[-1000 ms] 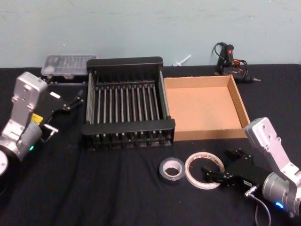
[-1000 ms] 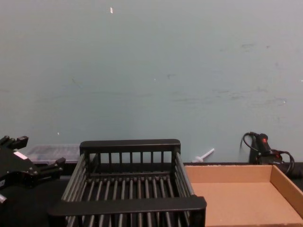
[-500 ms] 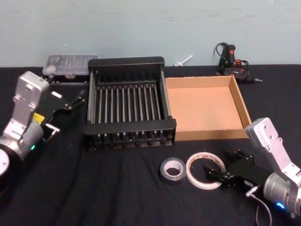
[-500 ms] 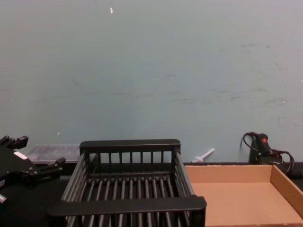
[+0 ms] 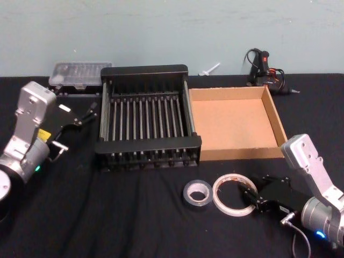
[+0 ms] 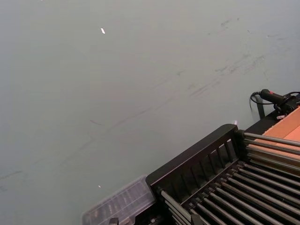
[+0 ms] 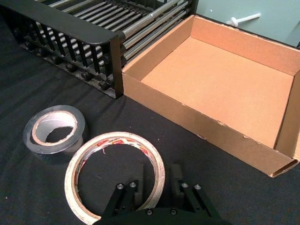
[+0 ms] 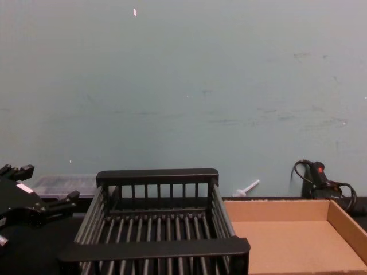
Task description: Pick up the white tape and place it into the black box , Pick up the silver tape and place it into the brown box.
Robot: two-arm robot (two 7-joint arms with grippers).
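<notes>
White tape (image 7: 115, 176): lies flat on the black cloth (image 5: 107, 215), in front of the brown box (image 5: 234, 122), its near rim between the right gripper's fingers.
Right gripper (image 7: 156, 186): closing on that rim, low over the cloth.
Silver tape (image 7: 55, 130): just beside the white roll, in front of the black box (image 5: 147, 117).
Left gripper (image 5: 90, 112): jaws apart, left of the black box.

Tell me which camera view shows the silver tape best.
The right wrist view: the silver tape lies flat and close up, beside the white tape, with its pale core visible. The head view shows it smaller, in front of the black box.
</notes>
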